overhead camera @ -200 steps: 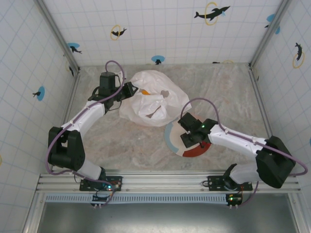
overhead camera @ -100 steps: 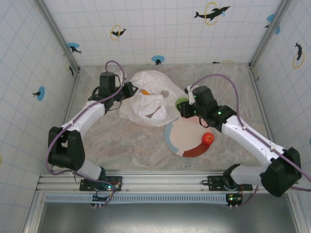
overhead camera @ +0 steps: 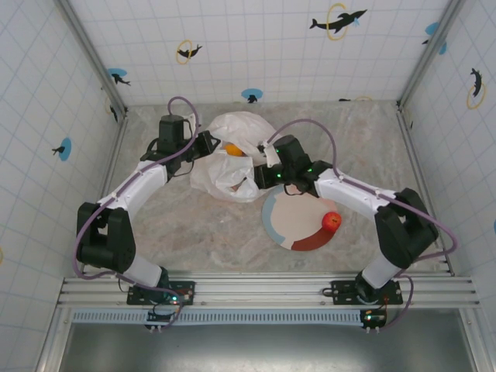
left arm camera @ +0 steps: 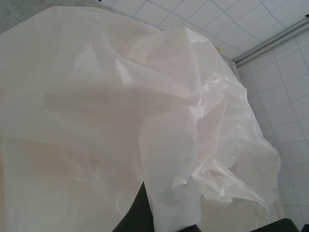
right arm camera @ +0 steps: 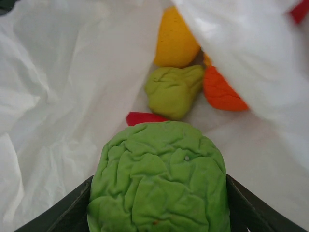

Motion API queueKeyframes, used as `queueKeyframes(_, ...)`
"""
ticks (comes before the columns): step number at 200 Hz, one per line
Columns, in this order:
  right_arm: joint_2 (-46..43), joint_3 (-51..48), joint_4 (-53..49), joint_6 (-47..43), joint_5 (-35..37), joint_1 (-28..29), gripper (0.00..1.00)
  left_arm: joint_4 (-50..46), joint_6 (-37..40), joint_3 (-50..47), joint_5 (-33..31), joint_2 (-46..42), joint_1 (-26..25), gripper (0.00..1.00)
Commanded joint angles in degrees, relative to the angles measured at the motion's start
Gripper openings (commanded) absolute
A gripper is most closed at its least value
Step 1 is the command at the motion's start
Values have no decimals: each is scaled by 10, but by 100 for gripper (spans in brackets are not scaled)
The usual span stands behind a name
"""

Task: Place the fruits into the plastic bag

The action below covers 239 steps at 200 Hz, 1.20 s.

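Observation:
The wrinkly white plastic bag point(overhead camera: 242, 128) lies at the back middle of the table. My left gripper point(overhead camera: 206, 145) is shut on its left edge, and the pinched film point(left arm camera: 174, 193) hangs right in front of the left wrist camera. My right gripper point(overhead camera: 262, 172) is at the bag's mouth, shut on a crumpled green apple point(right arm camera: 159, 179). Inside the bag point(right arm camera: 58, 72) lie a yellow-orange fruit point(right arm camera: 176, 41), a yellow-green pear point(right arm camera: 174, 89), an orange point(right arm camera: 219, 89) and a red piece point(right arm camera: 145, 117). One red apple point(overhead camera: 332, 221) sits on the plate.
The round pink, grey and red plate point(overhead camera: 298, 221) lies just right of the bag, under my right forearm. Tiled walls with metal corner posts enclose the table on three sides.
My right gripper has lifted the green apple off the plate and carried it up and left into the bag's mouth. The left gripper and the bag have stayed put.

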Motion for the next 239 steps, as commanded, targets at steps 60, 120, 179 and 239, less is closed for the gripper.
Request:
queueKeyframes(60, 120, 124, 33, -1, 48, 8, 58, -4, 4, -2, 3, -10, -4, 0)
queueKeyframes(120, 184, 159, 92, 57, -21, 19, 63, -3, 4, -1, 3, -15, -5, 0)
queueKeyframes(179, 201, 176, 91, 71, -83, 15, 78, 8, 6, -10, -14, -38, -5, 0)
queueKeyframes(239, 188, 171, 84, 69, -89, 5, 83, 7, 5, -9, -18, -42, -4, 0)
